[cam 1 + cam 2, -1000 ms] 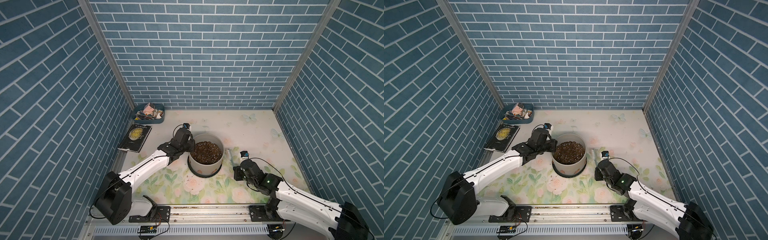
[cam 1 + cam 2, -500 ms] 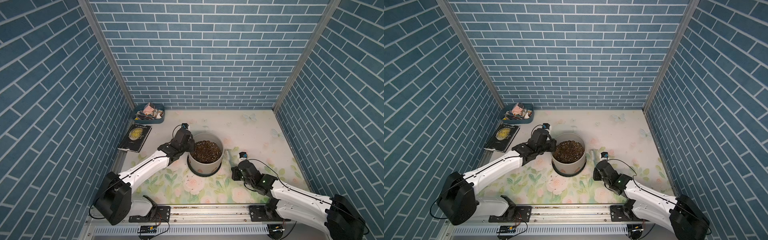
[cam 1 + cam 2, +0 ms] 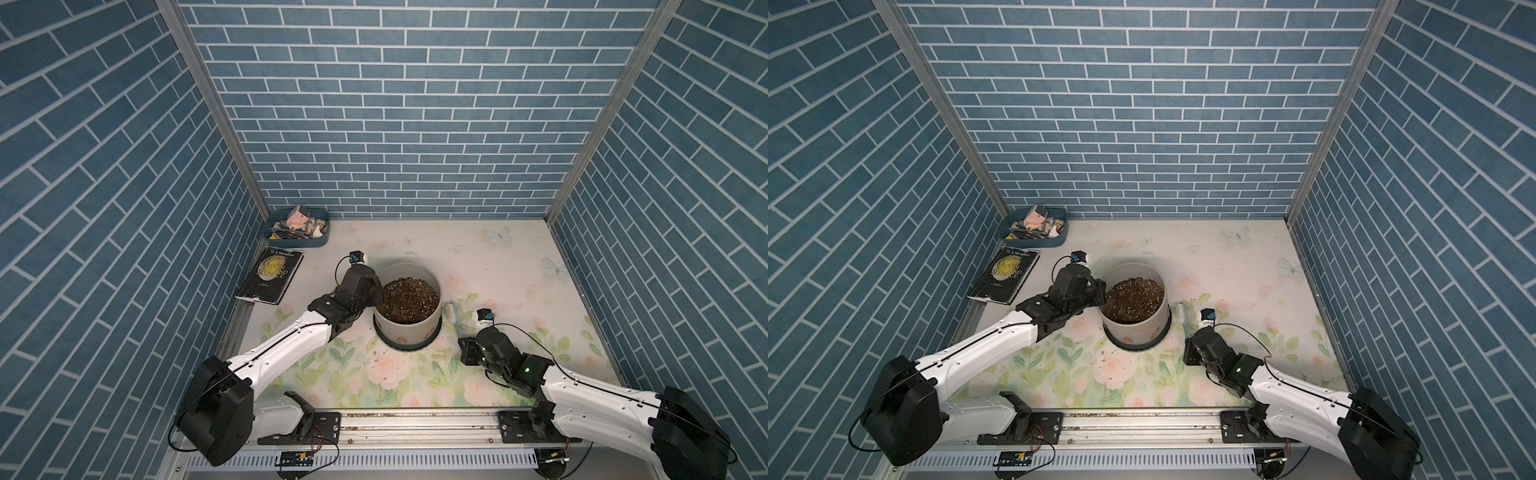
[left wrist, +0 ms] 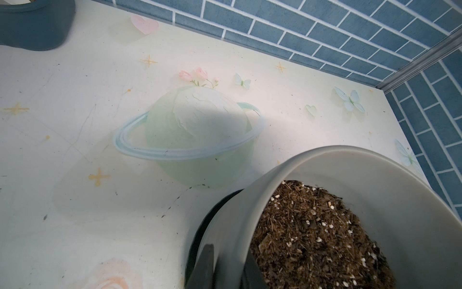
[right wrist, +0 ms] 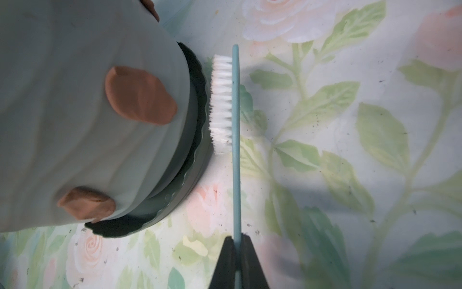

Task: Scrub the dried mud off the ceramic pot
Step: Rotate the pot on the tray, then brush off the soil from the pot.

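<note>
Ceramic pot (image 5: 62, 140) (cropped by frame edge)

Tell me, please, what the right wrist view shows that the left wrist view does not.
Only the right wrist view shows dried mud on the ceramic pot wall and the teal brush, clamped in the right gripper, bristles facing the black saucer. Only the left wrist view shows the potting soil, the left gripper pinching the rim, and the blue tray. Both show the pot, saucer and floral mat.

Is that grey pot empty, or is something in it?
Filled: the ceramic pot holds dark, white-speckled soil up to a little below its rim, seen in both top views and the left wrist view.
</note>
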Robot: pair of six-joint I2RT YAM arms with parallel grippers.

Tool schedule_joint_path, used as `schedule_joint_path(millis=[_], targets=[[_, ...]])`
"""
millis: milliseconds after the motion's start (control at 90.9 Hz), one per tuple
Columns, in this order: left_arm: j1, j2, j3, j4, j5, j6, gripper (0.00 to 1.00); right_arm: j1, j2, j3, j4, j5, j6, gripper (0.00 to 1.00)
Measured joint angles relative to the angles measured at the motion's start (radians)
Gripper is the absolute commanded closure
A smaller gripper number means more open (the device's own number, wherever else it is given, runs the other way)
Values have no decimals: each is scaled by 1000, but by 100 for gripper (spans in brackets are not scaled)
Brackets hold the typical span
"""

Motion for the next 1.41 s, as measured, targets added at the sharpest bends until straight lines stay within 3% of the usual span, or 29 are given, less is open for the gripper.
schedule_joint_path(millis=[132, 231, 308, 528, 1408], targets=[[2, 2, 2, 0, 11, 12, 99, 3, 32, 3, 10, 1, 0, 100], [2, 16, 21, -12, 18, 30, 75, 4, 30, 3, 11, 1, 0, 100], [2, 30, 36, -15, 38, 30, 63, 6, 24, 3, 11, 2, 0, 100], [2, 45, 74, -19, 63, 47, 46, 9, 2, 3, 8, 8, 0, 100], [2, 114, 124, -16, 63, 76, 53, 74, 43, 8, 24, 26, 27, 100]])
